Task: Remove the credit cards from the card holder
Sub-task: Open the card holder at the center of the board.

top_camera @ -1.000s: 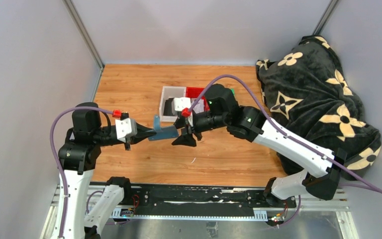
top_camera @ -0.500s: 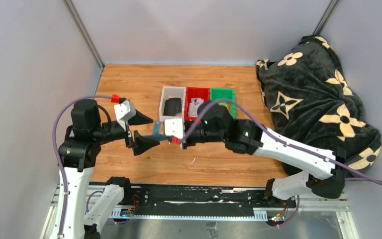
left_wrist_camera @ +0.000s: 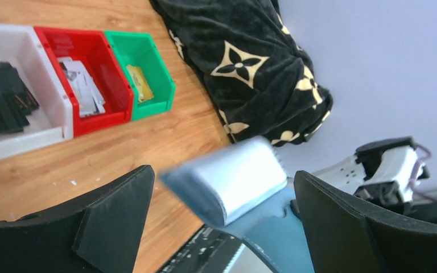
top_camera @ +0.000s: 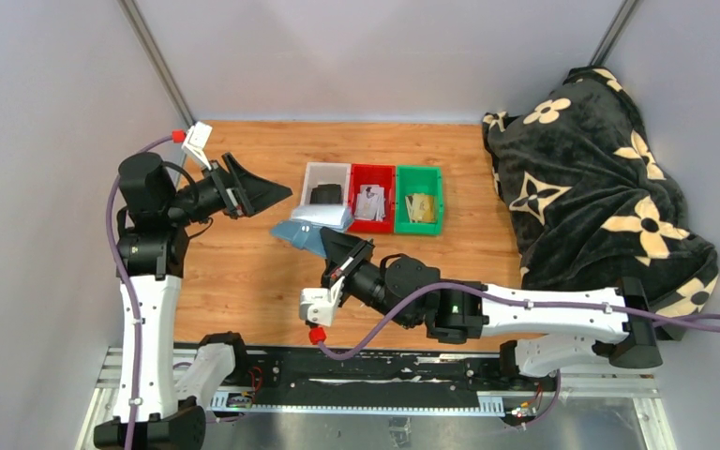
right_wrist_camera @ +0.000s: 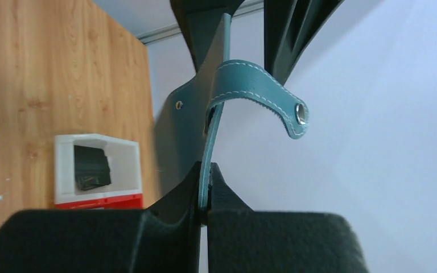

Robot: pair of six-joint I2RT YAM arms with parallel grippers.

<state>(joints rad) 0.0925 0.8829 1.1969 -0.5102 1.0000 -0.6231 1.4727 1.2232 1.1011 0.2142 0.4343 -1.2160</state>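
A: Slate-blue card holder (top_camera: pixel 306 231), where?
B: Clamped in the right pincer (right_wrist_camera: pixel 205 190), aloft over the desk (top_camera: pixel 244 281) near the white bin (top_camera: pixel 326 167). Left pincer (top_camera: pixel 272 192) gapes wide, empty.
A: Cards out?
B: Pockets hidden; cannot tell.

Grey walls (top_camera: pixel 384 56) around a wooden surface (top_camera: pixel 450 262).
A black blanket (top_camera: pixel 600 187) with pale flowers lies heaped on the right side.
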